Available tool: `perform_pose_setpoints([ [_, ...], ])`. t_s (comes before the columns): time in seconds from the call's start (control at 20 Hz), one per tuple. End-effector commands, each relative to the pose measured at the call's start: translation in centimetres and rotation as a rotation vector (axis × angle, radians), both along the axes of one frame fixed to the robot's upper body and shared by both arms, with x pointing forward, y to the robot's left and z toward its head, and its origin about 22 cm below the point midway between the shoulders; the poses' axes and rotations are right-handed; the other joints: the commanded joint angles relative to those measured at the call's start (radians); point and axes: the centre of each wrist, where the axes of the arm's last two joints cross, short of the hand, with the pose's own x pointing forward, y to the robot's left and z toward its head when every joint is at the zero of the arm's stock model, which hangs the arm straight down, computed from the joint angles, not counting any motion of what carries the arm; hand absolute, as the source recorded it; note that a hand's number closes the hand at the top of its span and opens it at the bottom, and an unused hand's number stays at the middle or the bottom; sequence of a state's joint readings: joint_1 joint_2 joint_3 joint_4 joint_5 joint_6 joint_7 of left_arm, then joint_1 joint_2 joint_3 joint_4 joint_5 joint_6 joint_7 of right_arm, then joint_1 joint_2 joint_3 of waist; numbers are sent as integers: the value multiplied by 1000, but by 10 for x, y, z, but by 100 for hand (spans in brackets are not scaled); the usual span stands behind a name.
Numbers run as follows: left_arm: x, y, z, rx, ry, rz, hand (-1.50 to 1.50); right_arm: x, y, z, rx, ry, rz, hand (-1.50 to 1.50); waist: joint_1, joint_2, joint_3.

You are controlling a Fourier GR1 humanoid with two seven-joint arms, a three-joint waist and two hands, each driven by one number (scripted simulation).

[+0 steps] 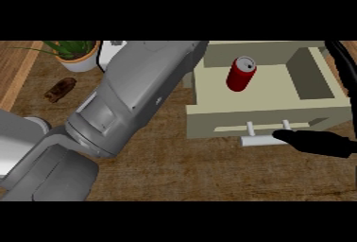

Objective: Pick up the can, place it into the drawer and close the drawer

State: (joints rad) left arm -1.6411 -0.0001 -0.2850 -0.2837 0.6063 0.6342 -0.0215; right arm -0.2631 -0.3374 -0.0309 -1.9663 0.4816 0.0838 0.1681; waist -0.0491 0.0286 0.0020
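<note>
left of the drawer (265,118), at the far edge of the wooden counter (209,170), a potted plant (73,54) stands in a pale pot, and a small brown object (61,89) lies on the counter a little nearer than it — too small to tell what it is. a white object (111,52) stands just beside the pot, on the side toward the drawer, partly hidden.

the left forearm (132,94) comes next, a broad grey shape rising from the lower left corner and running diagonally up toward the drawer's far left corner. its hand does not show, so i cannot tell how those fingers stand.

the drawer itself is pulled open, cream-coloured, its front panel facing the viewer with a pale bar handle (263,140) fixed to it. the can (241,73) — red with a silver top — stands upright inside the drawer, on its floor, toward the back and near the middle, free of any hand.

at the drawer's front right, the right hand (314,142) comes in from the right edge, black, its fingers stretched out fairly straight, their tips touching the right end of the handle and not curled round it.
</note>
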Motion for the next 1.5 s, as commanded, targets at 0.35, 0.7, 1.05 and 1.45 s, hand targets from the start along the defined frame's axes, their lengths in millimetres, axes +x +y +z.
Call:
perform_pose_setpoints([
  [0.35, 3, 6, 2, 25, -2, -6, -150, 64, 42, -63, -303, 45, -61, -150, 48, -13, -1],
  [0.7, 13, 31, 8, 3, 4, 8, -150, 110, 61, -90, -388, 28, -64, -150, 62, -10, -1],
  [1.05, 22, 69, 3, 26, 9, 32, -150, 139, 49, -118, -415, 2, -189, -150, 95, -22, -1],
  [1.45, 18, 75, 11, 3, 38, 34, -150, 176, 66, -104, -411, -82, -276, -150, 111, -21, -1],
])
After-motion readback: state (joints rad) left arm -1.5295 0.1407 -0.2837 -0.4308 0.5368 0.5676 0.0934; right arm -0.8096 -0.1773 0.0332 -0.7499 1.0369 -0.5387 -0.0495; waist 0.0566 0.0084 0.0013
